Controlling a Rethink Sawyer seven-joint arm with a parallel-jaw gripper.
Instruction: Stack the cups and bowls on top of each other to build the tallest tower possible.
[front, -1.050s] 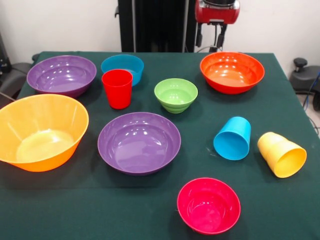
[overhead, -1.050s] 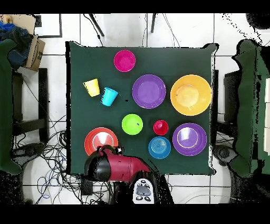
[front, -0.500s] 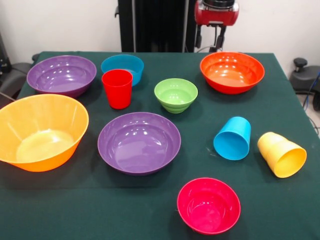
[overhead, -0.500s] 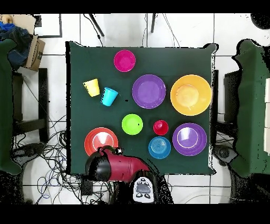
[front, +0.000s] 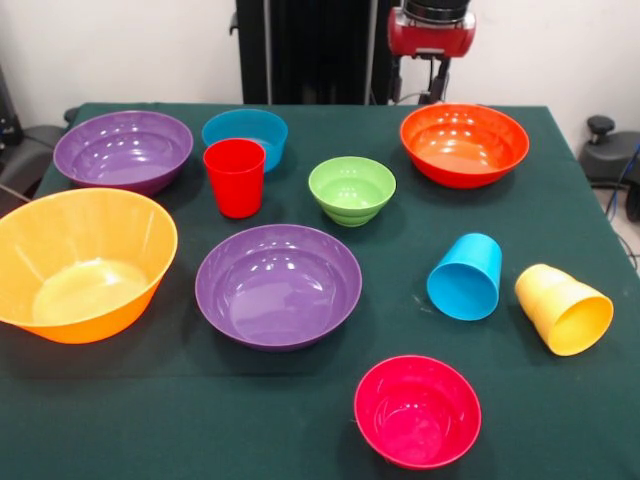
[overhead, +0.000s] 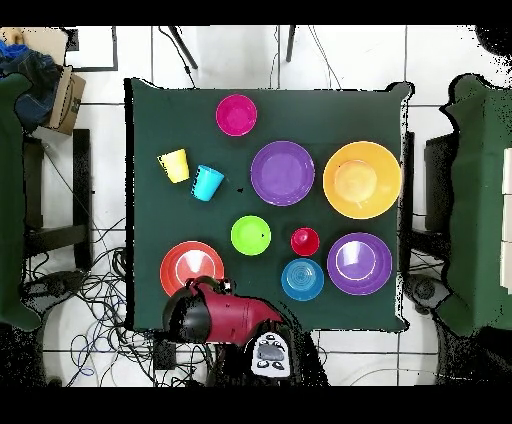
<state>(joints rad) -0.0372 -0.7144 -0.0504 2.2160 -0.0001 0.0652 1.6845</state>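
Note:
The red cup (front: 234, 175) stands upright beside the small blue bowl (front: 245, 132). Lying on their sides are the sky-blue cup (front: 466, 277) and the yellow cup (front: 563, 308). All bowls sit apart, open side up: yellow-orange (front: 80, 262), purple (front: 278, 285), a second purple (front: 123, 150), orange-red (front: 464, 143), green (front: 352, 189) and magenta-pink (front: 417, 410). My gripper (front: 428, 78) hangs drawn back behind the orange-red bowl, touching nothing. In the overhead view the arm (overhead: 205, 310) overlaps the orange-red bowl's (overhead: 192, 268) edge.
A dark green cloth (front: 560, 200) covers the table. A cardboard box (overhead: 62, 95) and cables (overhead: 90, 300) lie on the floor beside it. Other green-covered tables stand at both sides.
The arm's red head has shifted slightly at the table's edge. No cup or bowl has moved.

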